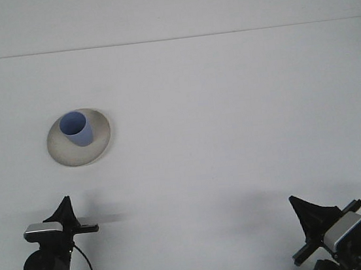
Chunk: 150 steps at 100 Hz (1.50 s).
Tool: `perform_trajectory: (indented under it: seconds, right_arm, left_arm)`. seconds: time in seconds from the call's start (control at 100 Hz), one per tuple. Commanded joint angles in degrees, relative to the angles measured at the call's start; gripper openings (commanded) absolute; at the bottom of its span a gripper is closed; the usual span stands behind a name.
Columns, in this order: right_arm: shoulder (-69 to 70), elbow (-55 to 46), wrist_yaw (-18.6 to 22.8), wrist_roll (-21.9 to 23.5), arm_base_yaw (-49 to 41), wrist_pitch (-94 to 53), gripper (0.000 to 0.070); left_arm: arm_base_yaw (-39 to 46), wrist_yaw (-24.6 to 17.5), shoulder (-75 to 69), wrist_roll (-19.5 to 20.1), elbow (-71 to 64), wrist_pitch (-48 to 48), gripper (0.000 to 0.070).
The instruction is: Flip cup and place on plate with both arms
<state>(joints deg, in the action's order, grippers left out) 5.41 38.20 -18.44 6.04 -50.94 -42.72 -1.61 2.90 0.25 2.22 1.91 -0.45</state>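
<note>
A blue cup (75, 129) stands upright, mouth up, on a round cream plate (99, 139) at the left of the white table. My left gripper (64, 208) sits low near the front edge, well below the plate, nothing in it. My right gripper (303, 210) is at the bottom right, far from the cup, also holding nothing. Each gripper shows as a single dark pointed shape.
The white table (233, 135) stretches back to a pale wall, where a thin line marks its far edge. A black cable (89, 268) hangs beside the left arm's base.
</note>
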Motion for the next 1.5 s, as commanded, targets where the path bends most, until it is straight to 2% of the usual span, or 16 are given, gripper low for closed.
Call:
perform_trajectory:
  seconds: [0.0, 0.09, 0.22, 0.27, 0.4, 0.51, 0.72, 1.02, 1.49]
  right_arm:
    - [0.3, 0.3, -2.2, -1.3, 0.4, 0.7, 0.0007]
    - [0.2, -0.9, -2.7, -2.6, 5.3, 4.2, 0.0007]
    - [0.1, -7.1, -1.4, -4.4, 18.7, 15.9, 0.0007]
    - [0.1, -10.6, 1.5, -4.8, 24.5, 20.2, 0.0007]
    - [-1.1, -20.6, 12.2, -4.7, 38.1, 29.5, 0.0006]
    - [-3.4, -28.5, 16.0, -4.6, 44.3, 35.7, 0.0007]
    - [-5.3, -37.5, 17.1, -4.3, 48.2, 39.0, 0.0007]
    - [-5.3, -37.5, 18.6, -3.9, 49.4, 36.6, 0.0007]
    - [-5.3, -37.5, 18.5, -4.0, 49.4, 36.7, 0.0007]
  left_arm:
    - [0.1, 0.1, -0.1, -0.1, -1.1, 0.6, 0.0015]
    - [0.1, 0.1, -0.1, -0.1, -1.1, 0.6, 0.0016]
    - [0.1, 0.1, -0.1, -0.1, -1.1, 0.6, 0.0016]
    - [0.1, 0.1, -0.1, -0.1, -1.1, 0.6, 0.0016]
    - [0.1, 0.1, -0.1, -0.1, -1.1, 0.6, 0.0015]
    - [0.1, 0.1, -0.1, -0.1, -1.1, 0.6, 0.0016]
    - [0.1, 0.1, -0.1, -0.1, -1.1, 0.6, 0.0015]
    - [0.1, 0.1, -0.1, -0.1, -1.1, 0.5, 0.0016]
    - [0.1, 0.1, -0.1, -0.1, -1.1, 0.5, 0.0016]
